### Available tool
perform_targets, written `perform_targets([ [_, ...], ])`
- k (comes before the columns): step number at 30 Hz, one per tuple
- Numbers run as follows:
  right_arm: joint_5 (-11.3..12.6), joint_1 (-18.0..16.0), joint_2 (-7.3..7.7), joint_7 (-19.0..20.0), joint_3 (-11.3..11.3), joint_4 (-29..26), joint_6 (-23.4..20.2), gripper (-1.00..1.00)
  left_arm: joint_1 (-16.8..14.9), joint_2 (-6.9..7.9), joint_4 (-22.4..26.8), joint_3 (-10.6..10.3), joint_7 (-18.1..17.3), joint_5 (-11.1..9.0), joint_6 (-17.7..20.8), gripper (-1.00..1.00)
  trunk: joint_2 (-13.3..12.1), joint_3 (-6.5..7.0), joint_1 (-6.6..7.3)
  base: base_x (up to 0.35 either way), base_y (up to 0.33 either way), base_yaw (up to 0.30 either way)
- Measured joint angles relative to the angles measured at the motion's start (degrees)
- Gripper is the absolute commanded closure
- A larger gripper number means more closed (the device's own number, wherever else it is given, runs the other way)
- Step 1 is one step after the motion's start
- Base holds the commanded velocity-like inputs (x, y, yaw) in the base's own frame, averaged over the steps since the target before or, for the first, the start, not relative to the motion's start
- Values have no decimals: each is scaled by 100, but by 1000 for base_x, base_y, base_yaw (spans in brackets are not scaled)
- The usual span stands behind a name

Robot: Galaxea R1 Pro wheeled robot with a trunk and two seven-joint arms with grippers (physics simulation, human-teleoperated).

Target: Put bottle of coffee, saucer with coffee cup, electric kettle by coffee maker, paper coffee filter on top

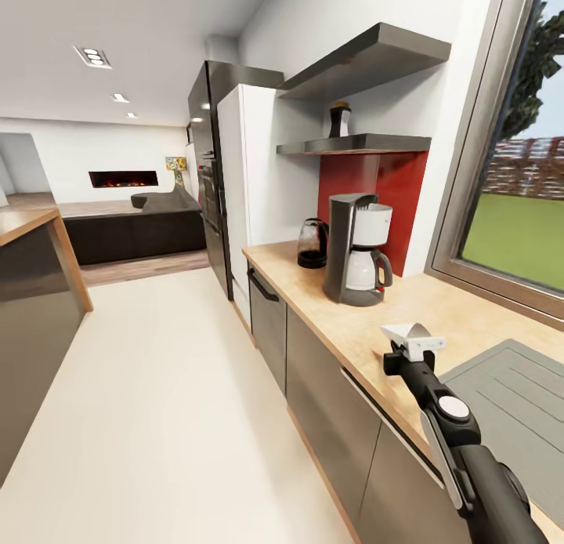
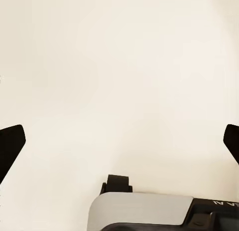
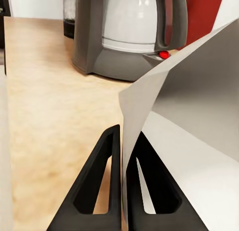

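Right now your right gripper [image 3: 121, 141] is pinched together on the paper coffee filter [image 1: 413, 337], which stands up white from between the black fingers [image 3: 99, 186], above the kitchen countertop [image 1: 368, 324] near its front edge. The coffee maker [image 1: 356, 250] sits farther along the worktop toward the red back panel [image 1: 372, 187], well apart from the filter, with the electric kettle [image 1: 312, 244] just beside it on the far side. The bottle of coffee [image 1: 340, 121] stands on the kitchen shelf [image 1: 352, 145]. Your left gripper [image 2: 119, 146] hangs spread wide over pale floor [image 2: 119, 66].
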State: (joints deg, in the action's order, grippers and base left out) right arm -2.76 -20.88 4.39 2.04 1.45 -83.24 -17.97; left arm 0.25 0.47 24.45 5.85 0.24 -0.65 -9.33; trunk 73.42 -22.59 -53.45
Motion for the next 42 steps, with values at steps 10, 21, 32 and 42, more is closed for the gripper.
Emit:
perform_targets([
  [10, 0, 1, 0, 3, 0, -7, 1, 100, 0, 2, 0, 0, 0, -5, 0, -100, -239, 107, 131, 0, 0, 0],
  [21, 0, 0, 0, 4, -6, -7, -2, 100, 0, 0, 0, 0, 0, -7, 0, -100, -321, 144, 176, 0, 0, 0],
  [32, 0, 2, 1, 5, -8, -36, 1, 100, -1, 2, -1, 4, -1, -7, 0, -100, -321, 144, 176, 0, 108, -60],
  [42, 0, 5, 1, 5, -11, -36, 1, 100, -1, 5, -1, 7, -1, -6, 0, -100, -321, 144, 176, 0, 26, -242],
])
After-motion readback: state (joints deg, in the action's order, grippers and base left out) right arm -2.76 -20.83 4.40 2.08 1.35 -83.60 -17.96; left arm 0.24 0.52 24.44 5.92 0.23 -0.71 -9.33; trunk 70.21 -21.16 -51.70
